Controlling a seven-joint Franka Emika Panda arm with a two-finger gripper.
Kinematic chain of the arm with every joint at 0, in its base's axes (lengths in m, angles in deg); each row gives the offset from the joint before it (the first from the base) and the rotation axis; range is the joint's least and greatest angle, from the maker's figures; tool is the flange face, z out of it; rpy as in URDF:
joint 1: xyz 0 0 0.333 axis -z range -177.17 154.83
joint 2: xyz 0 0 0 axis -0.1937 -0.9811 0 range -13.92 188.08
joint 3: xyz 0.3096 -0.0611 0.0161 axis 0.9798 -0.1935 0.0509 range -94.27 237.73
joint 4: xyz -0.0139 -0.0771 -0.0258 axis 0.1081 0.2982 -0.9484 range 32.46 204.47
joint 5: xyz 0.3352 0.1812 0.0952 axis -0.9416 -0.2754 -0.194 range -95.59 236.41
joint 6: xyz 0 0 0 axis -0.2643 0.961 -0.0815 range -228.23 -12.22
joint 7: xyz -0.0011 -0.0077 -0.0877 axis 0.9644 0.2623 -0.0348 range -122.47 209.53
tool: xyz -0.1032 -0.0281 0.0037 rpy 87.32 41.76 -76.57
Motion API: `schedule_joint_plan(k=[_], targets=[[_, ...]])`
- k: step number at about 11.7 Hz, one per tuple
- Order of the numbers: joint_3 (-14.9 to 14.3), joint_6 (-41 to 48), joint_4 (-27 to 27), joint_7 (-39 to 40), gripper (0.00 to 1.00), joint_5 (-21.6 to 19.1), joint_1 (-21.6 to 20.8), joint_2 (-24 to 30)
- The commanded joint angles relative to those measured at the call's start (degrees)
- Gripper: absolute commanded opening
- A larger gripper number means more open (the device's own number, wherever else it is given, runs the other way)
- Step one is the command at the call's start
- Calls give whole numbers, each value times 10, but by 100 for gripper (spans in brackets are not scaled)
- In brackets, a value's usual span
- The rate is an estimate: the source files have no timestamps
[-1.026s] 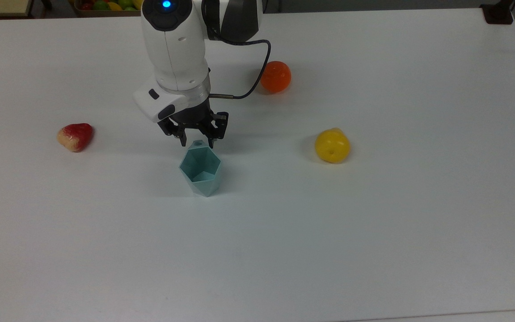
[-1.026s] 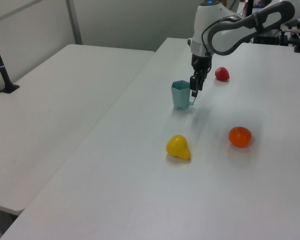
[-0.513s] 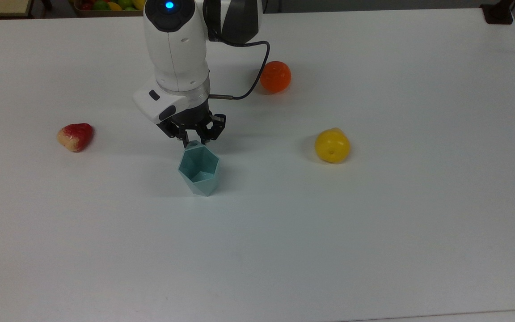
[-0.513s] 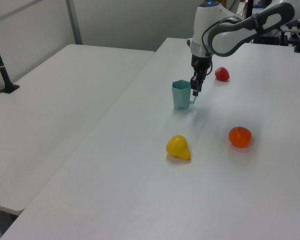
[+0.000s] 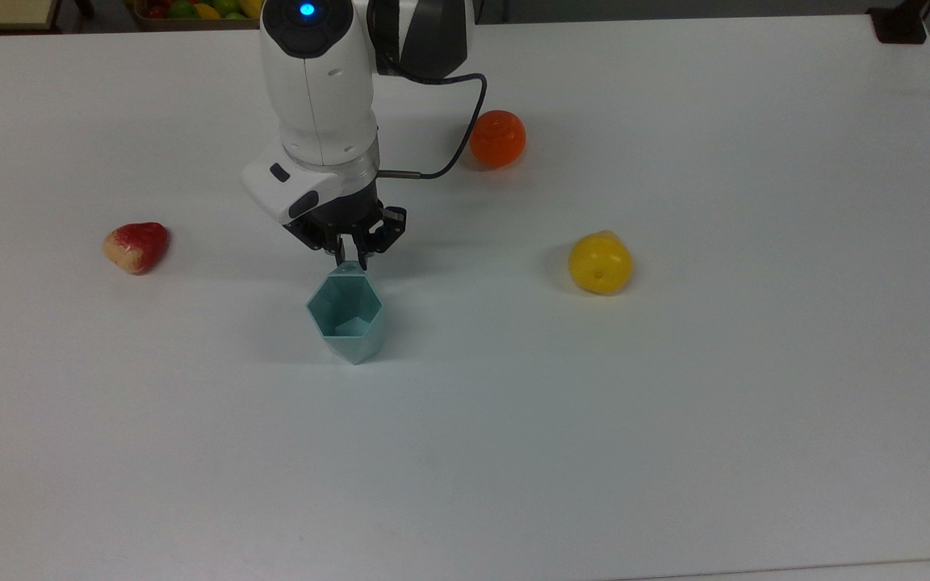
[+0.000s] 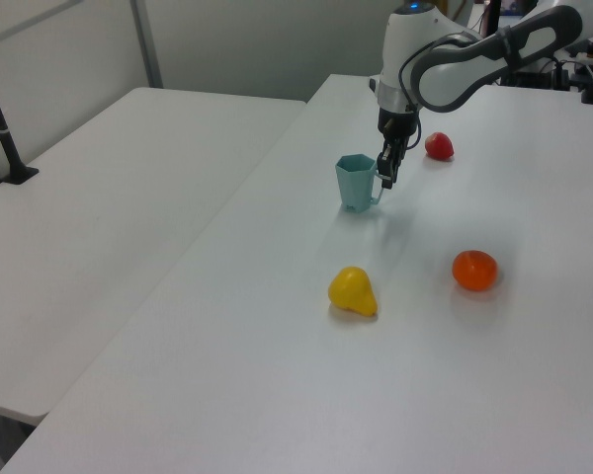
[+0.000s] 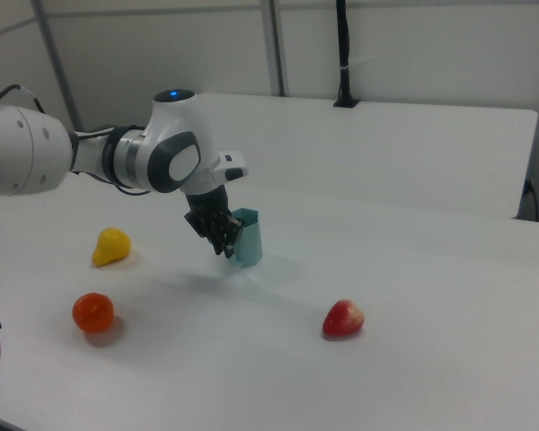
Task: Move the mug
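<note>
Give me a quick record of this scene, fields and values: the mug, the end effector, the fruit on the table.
mug: pale teal, upright, held by its tab
end effector: shut on the mug's tab
orange fruit: at the top view's upper right of the mug
yellow fruit: at the top view's right
red fruit: at the top view's left
table: white
</note>
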Motion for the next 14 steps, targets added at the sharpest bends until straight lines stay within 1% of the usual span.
schedule_joint_plan(k=[1, 5, 8, 9, 11, 12, 13, 14], targets=[[-5, -15, 2, 5, 9, 7, -7, 1], [-5, -10, 3, 2, 3, 6, -7, 12], [-4, -6, 13, -1, 2, 5, -7, 49], [-4, -1, 26, -1, 1, 5, -7, 67], [-2, -1, 69, 4, 1, 5, -8, 109], [7, -2, 94, 4, 1, 3, -8, 134], [16, -2, 122, 3, 1, 2, -17, 162], [16, -1, 142, -2, 1, -1, -43, 181]])
